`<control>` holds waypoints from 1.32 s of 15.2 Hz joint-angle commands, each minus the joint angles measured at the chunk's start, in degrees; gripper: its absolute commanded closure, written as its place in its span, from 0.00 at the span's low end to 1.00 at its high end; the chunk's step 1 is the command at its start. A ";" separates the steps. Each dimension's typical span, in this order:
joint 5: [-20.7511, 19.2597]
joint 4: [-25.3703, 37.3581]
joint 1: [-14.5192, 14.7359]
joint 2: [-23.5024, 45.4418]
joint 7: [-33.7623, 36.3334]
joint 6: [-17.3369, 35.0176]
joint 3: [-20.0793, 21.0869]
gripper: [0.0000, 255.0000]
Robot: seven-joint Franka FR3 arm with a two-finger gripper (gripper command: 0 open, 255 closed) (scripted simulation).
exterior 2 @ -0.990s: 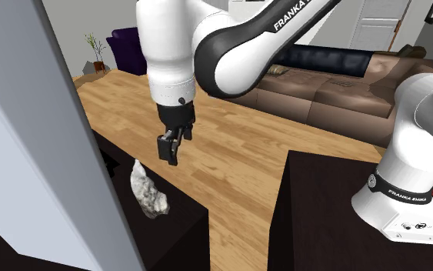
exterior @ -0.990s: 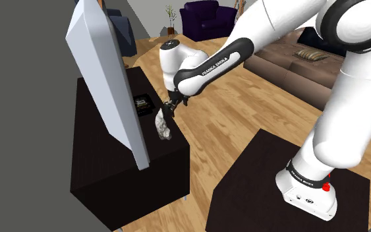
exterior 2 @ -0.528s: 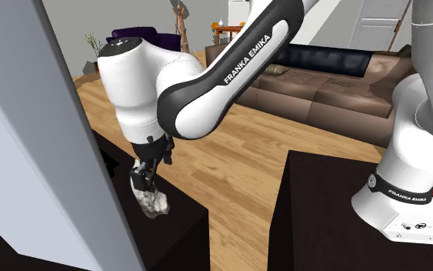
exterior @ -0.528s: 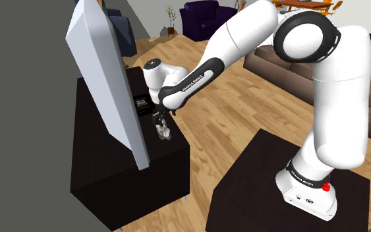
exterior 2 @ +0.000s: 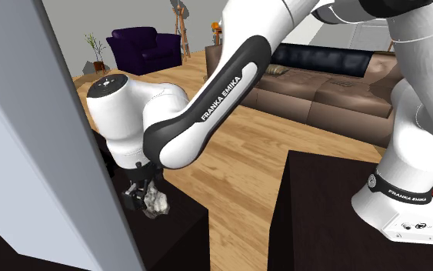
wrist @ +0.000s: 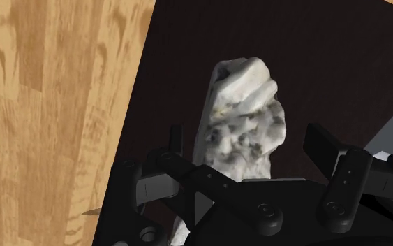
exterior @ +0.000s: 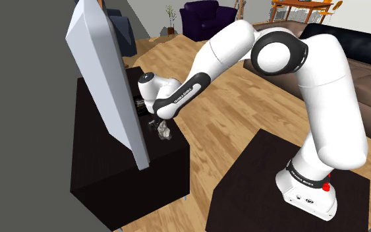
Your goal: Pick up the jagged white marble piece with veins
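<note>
The jaws stand open and straddle the jagged white marble piece [wrist: 240,119] [exterior: 165,132] [exterior 2: 158,202], with a gap on each side. The piece lies on the black surface [wrist: 341,63], near the edge that borders the wood floor [wrist: 48,105] and beside a leaning grey panel [exterior: 105,72].

The stone [wrist: 240,115] is rough and pitted, chalky white with grey veins and specks, matt, with jagged edges. The gripper [wrist: 247,143] is smooth black with a dull sheen, like hard plastic. The arm [exterior: 223,49] has a smooth, glossy white shell, and its dark joints shine the same way. The cabinet [exterior: 105,171] under the stone is flat, very dark and matt. The floor [exterior 2: 230,169] is light wood in grained planks with a soft shine. The sofa [exterior 2: 338,92] looks like brown leather.
</note>
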 commanded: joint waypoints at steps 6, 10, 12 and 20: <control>-0.66 0.21 0.31 1.91 0.71 1.64 -0.45 1.00; -0.67 0.15 0.31 1.87 0.72 1.66 -0.45 1.00; -0.66 0.16 0.31 1.87 0.71 1.65 -0.45 1.00; 0.44 0.03 -0.16 -1.20 -0.43 -1.18 0.31 1.00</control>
